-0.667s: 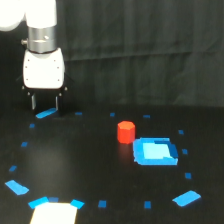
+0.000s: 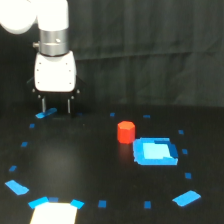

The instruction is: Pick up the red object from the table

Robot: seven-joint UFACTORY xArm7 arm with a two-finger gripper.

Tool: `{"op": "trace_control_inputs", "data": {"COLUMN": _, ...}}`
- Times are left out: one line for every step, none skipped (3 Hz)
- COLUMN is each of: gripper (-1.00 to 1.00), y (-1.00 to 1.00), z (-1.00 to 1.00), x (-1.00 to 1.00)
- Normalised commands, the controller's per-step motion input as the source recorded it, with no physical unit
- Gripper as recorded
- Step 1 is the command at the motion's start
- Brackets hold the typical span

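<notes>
The red object (image 2: 126,132) is a small stubby red-orange block standing upright on the black table (image 2: 90,165), just left of a light-blue square tray-like piece (image 2: 155,151). My gripper (image 2: 56,106) hangs from the white arm at the exterior view's upper left, fingers pointing down just above the table. Its two dark fingers (image 2: 44,105) stand apart with nothing between them. The gripper is well to the left of the red object and farther back, not touching it.
Small blue tape marks ring the table, with larger blue patches at the front left (image 2: 17,187) and front right (image 2: 186,198). A white patch (image 2: 55,212) sits at the front edge. A dark curtain hangs behind.
The gripper has shifted a little to the exterior view's right and slightly lower. The red object and the blue piece have not moved.
</notes>
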Motion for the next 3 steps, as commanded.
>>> {"op": "trace_control_inputs", "data": {"gripper": 0.71, "y": -0.27, "z": -0.37, "x": 0.99}}
{"op": "trace_control_inputs", "data": {"gripper": 1.00, "y": -0.34, "z": -0.08, "x": 0.83}}
{"op": "trace_control_inputs", "data": {"gripper": 1.00, "y": -0.96, "z": -0.37, "x": 1.00}}
